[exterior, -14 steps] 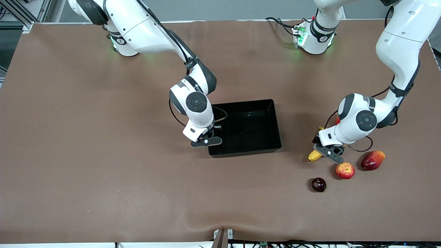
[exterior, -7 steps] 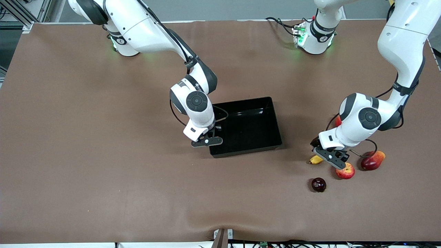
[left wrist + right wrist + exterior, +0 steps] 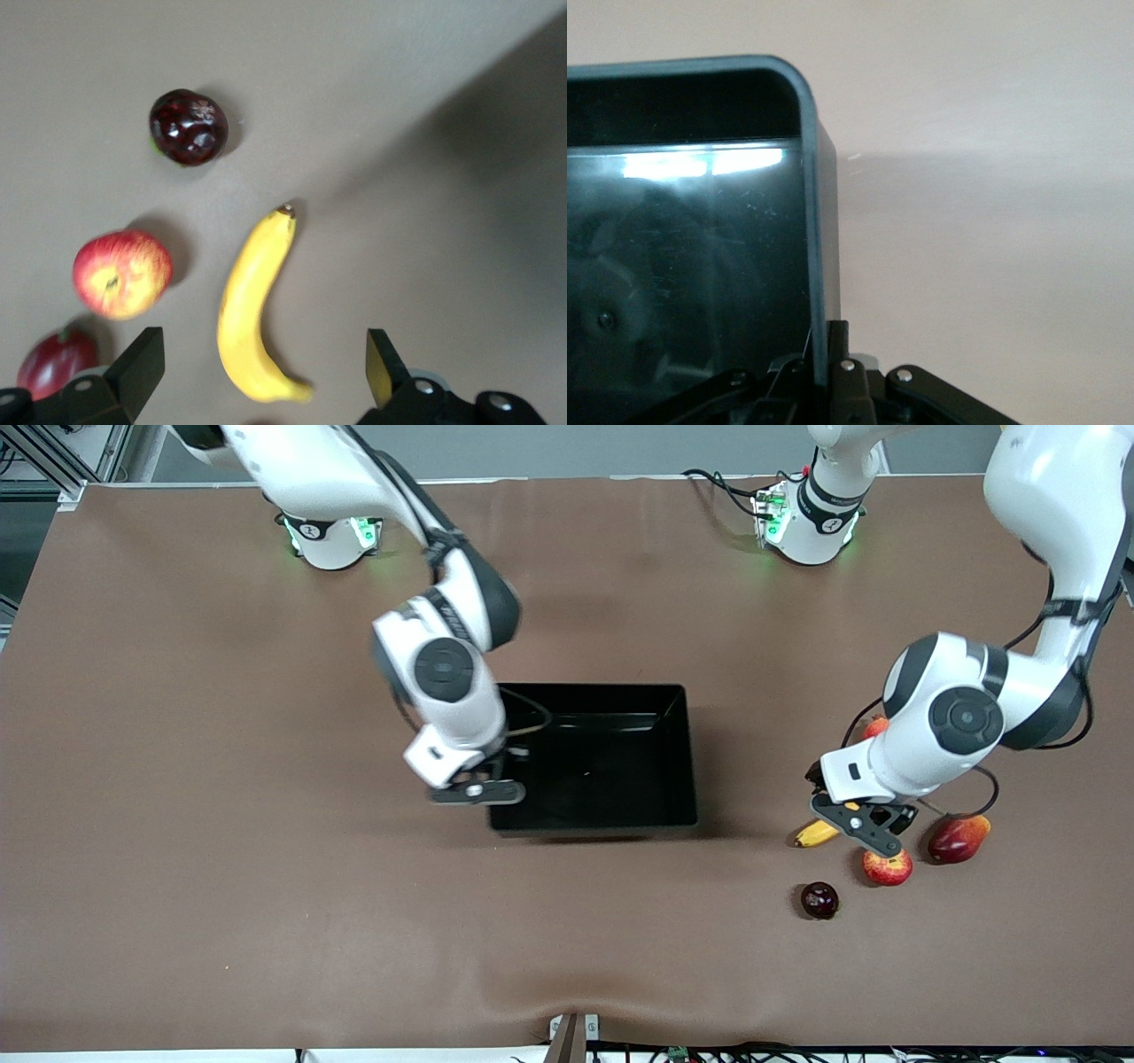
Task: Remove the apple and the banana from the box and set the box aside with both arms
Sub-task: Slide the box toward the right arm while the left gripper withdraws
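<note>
The black box [image 3: 602, 771] is held up above mid-table, and my right gripper [image 3: 476, 790] is shut on its side wall toward the right arm's end. The right wrist view shows that thin wall [image 3: 816, 266] pinched between the right gripper's [image 3: 833, 352] fingers. My left gripper [image 3: 855, 825] hangs open over the yellow banana [image 3: 815, 833], close to the red-and-yellow apple [image 3: 888, 866]. In the left wrist view the banana [image 3: 252, 310] lies between the wide-spread fingers of the left gripper [image 3: 263, 367], untouched, with the apple [image 3: 122, 273] beside it.
A dark purple round fruit [image 3: 819, 900] lies nearer the front camera than the banana. A red-orange mango [image 3: 957, 839] lies beside the apple toward the left arm's end. A red fruit [image 3: 875, 726] peeks out from under the left arm.
The right gripper has shut on the box wall and lifted the box off the table and moved it toward the right arm's end, turning it square. The left gripper has opened wide and risen well above the banana.
</note>
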